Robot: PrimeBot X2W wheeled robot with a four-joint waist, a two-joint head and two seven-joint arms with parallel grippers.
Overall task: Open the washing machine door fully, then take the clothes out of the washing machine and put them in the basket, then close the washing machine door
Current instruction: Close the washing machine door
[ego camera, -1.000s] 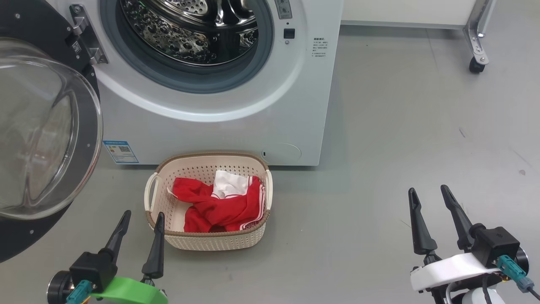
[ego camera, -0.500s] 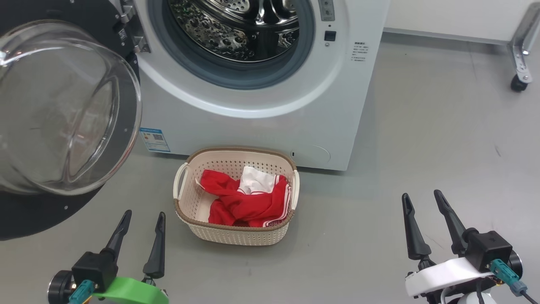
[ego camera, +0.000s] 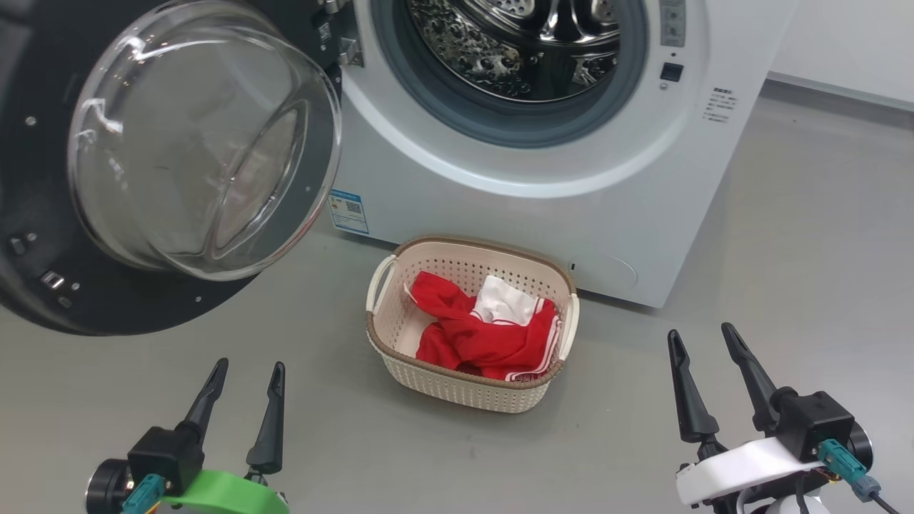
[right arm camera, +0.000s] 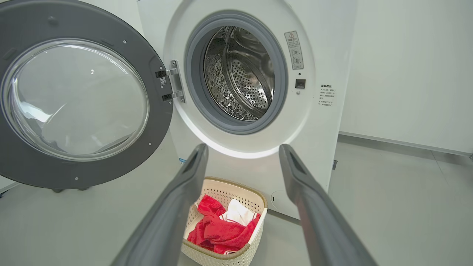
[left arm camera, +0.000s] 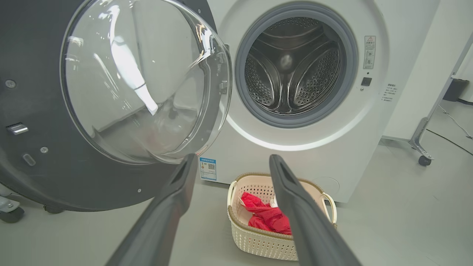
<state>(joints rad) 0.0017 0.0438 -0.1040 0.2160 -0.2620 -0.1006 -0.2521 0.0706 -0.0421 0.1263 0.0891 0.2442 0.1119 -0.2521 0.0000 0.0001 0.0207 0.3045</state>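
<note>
Lab-like test room — washing machine (ego camera: 500, 214) on bare grey floor (ego camera: 785, 250), castered frame (left arm camera: 418, 137) nearby.

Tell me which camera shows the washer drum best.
The left wrist view: it looks straight into the drum, back wall and all. The right wrist view sees the drum slantwise; the head view cuts off the drum at its top.

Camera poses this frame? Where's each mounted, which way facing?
Head: on the head, looking down at basket and washing machine; left gripper, right gripper open, bottom corners.
Left wrist: on the left arm, facing the washing machine door and drum past its own fingers.
Right wrist: right arm, facing the drum; own fingers.
Shared: clothes in basket.
</note>
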